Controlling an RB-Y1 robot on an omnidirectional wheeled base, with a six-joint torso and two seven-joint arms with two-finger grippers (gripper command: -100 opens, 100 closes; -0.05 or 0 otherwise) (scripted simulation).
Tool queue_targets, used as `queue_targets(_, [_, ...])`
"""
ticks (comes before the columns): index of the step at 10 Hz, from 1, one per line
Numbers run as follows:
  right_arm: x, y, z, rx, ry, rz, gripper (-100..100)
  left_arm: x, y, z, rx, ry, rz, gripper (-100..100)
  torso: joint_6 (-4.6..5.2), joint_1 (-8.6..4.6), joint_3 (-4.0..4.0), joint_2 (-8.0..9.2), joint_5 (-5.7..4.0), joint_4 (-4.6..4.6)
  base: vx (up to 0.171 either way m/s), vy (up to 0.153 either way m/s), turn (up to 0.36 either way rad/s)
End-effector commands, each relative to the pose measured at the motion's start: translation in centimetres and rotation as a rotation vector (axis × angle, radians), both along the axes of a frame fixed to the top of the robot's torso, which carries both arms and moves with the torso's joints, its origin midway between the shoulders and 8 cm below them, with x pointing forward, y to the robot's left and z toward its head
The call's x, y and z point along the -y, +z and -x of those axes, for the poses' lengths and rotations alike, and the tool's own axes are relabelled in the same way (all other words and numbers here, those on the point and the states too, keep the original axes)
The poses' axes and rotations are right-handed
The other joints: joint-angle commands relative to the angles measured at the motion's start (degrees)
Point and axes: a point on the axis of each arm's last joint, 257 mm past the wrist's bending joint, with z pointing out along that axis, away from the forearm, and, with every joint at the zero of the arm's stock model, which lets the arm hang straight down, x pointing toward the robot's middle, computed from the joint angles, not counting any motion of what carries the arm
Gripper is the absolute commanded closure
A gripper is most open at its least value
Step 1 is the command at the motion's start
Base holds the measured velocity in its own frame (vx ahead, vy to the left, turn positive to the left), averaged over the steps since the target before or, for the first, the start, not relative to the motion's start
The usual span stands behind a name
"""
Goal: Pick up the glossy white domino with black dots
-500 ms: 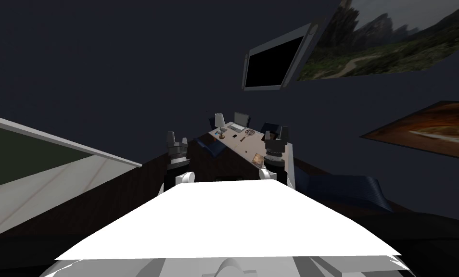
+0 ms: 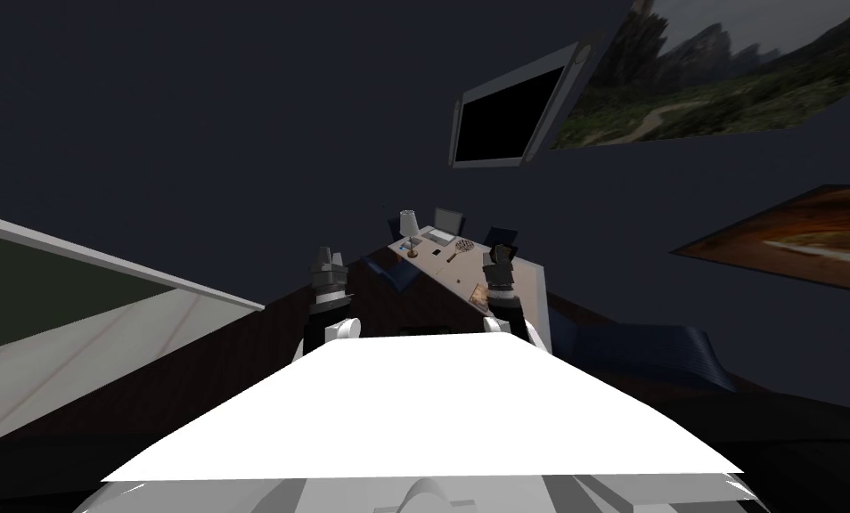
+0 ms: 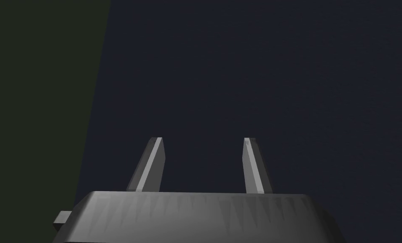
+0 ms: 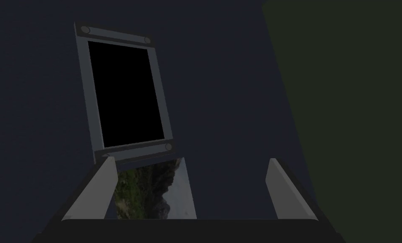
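Note:
A light table (image 2: 434,264) stands ahead of me, some way beyond both hands. Small items lie on it, and I cannot tell which of them is the domino. My right gripper (image 2: 501,256) is raised in front of the table's near right part, and its fingers (image 4: 98,190) stand open with nothing between them. To the left of the table, my left gripper (image 2: 326,259) is held up, open and empty, as its fingers (image 3: 151,165) show.
On the table are a lamp (image 2: 407,224), a laptop (image 2: 446,221), a round patterned item (image 2: 464,244) and a flat brown thing (image 2: 478,294) near the front. Blue chairs (image 2: 397,274) stand by it. A blue seat (image 2: 646,352) is at right.
My right gripper has shifted a little to the left and turned. The left gripper has stayed at about the same height. The table and its things have stayed put.

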Motion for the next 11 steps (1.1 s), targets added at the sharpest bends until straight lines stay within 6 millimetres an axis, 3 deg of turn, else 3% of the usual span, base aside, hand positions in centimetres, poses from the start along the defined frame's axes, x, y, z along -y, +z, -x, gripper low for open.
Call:
queue_targets(1, [0.5,-3.2,-1.2,-0.098,-0.014,0.035,-100,0.0,0.0,0.0,0.000,0.000,0.000,0,0.00,0.00,0.00,0.00,0.00,0.00,0.019,0.071,0.004])
queue_targets(2, [0.9,-5.1,-1.8,-0.155,-0.025,0.053,-100,0.0,0.0,0.0,0.000,0.000,0.000,0,0.00,0.03,0.00,0.00,0.00,0.00,0.025,0.082,0.005])
queue_targets(3, [1.0,-5.6,-2.0,-0.171,-0.029,0.056,-100,0.0,0.0,0.0,0.000,0.000,0.000,0,0.00,0.07,-0.01,-0.02,0.01,-0.01,0.015,0.058,-0.002])
queue_targets(4, [1.5,-7.9,-2.5,-0.239,-0.044,0.077,-100,0.0,0.0,0.0,0.000,0.000,0.000,0,0.00,0.01,0.00,0.00,0.01,0.00,0.008,0.050,0.012])
queue_targets(5, [1.6,-8.0,-2.5,-0.241,-0.045,0.077,-100,0.0,0.0,0.0,0.000,0.000,0.000,0,0.01,-0.02,0.02,0.03,0.00,0.00,0.010,0.036,-0.001])
queue_targets(6, [2.2,-10.5,-2.9,-0.313,-0.062,0.097,-100,0.0,0.0,0.0,0.000,0.000,0.000,0,0.00,-0.08,0.02,0.02,-0.01,0.01,0.016,0.038,0.014])
queue_targets(7, [2.2,-10.6,-2.9,-0.315,-0.063,0.097,-100,0.0,0.0,0.0,0.000,0.000,0.000,0,0.00,-0.08,0.00,0.01,-0.02,0.00,0.018,0.031,0.007])
queue_targets(9, [3.7,-15.3,-3.3,-0.448,-0.099,0.126,-100,0.0,0.0,0.0,0.000,0.000,0.000,0,0.00,-0.08,0.00,0.00,-0.02,0.00,0.029,0.060,0.026])
queue_targets(10, [3.8,-16.1,-3.3,-0.469,-0.106,0.135,-100,0.0,0.0,0.0,0.000,0.000,0.000,0,0.00,0.03,-0.03,-0.05,0.00,-0.01,0.030,0.057,0.004])
queue_targets(11, [4.5,-18.6,-3.2,-0.533,-0.122,0.151,-100,0.0,0.0,0.0,0.000,0.000,0.000,0,0.00,-0.01,-0.03,-0.05,0.01,-0.01,0.028,0.053,0.033])
